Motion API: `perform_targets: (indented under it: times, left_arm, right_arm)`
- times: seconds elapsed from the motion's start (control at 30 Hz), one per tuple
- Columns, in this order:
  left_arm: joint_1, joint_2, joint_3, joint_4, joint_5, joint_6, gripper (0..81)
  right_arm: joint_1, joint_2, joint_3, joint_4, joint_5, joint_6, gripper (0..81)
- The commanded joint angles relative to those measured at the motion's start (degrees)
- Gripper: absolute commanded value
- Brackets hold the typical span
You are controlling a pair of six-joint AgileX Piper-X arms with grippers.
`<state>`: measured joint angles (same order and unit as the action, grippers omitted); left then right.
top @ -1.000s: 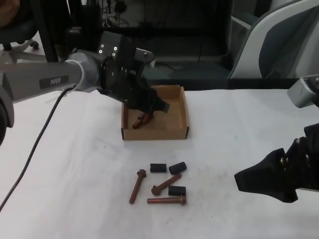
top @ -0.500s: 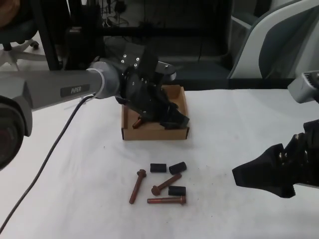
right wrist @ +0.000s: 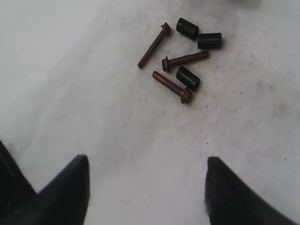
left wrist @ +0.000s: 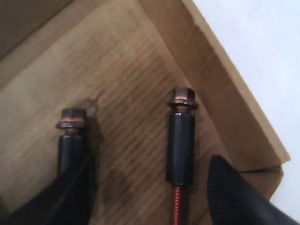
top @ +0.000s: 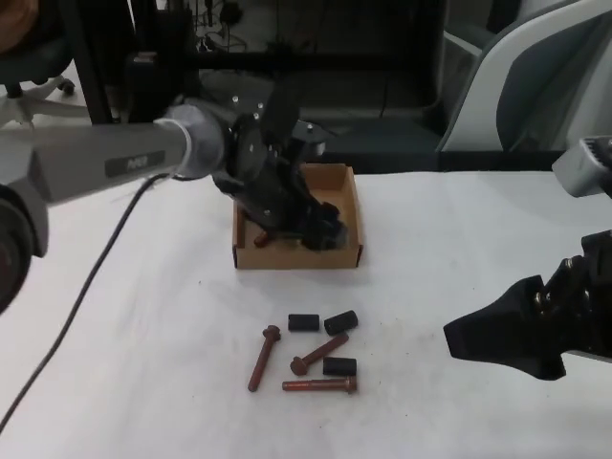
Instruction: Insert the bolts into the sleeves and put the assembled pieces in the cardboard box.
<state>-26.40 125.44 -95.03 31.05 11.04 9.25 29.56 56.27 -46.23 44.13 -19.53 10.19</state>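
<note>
Straddling 1 sleeved bolt (left wrist: 182, 140): left end effector (left wrist: 150, 165).

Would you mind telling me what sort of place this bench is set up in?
Most likely a robotics lab or workshop: two robot arms stand at a white-covered bench, loose bolts and sleeves lie near a cardboard box, and a wheeled chair and cabling sit behind.

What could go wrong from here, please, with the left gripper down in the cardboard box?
1. The left gripper sits low in the cardboard box, open, with one assembled piece between its fingers and a second piece beside one finger; lifting out could drag either or catch the wall.
2. The loose bolts and sleeves lie bunched on the table, so the right gripper may knock neighbours when picking one.
</note>
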Motion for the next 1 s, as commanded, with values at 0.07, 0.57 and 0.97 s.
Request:
perform_targets:
  times: [0.07, 0.57, 0.97]
  left_arm:
    - [0.3, -5.9, -0.7, 0.6, -1.6, 0.2, 68.6]
    - [1.2, -24.7, 11.4, 12.9, 5.5, 0.2, 68.3]
    - [-2.0, -60.5, 49.5, 4.6, 7.2, -4.6, 68.3]
  right_arm:
    - [-0.2, -0.5, 0.1, -0.8, -0.8, 0.2, 70.0]
    - [-0.2, -15.2, 0.6, 4.0, 10.0, 1.5, 70.0]
    - [-0.2, -25.2, 9.2, 4.1, 11.9, 4.0, 70.0]
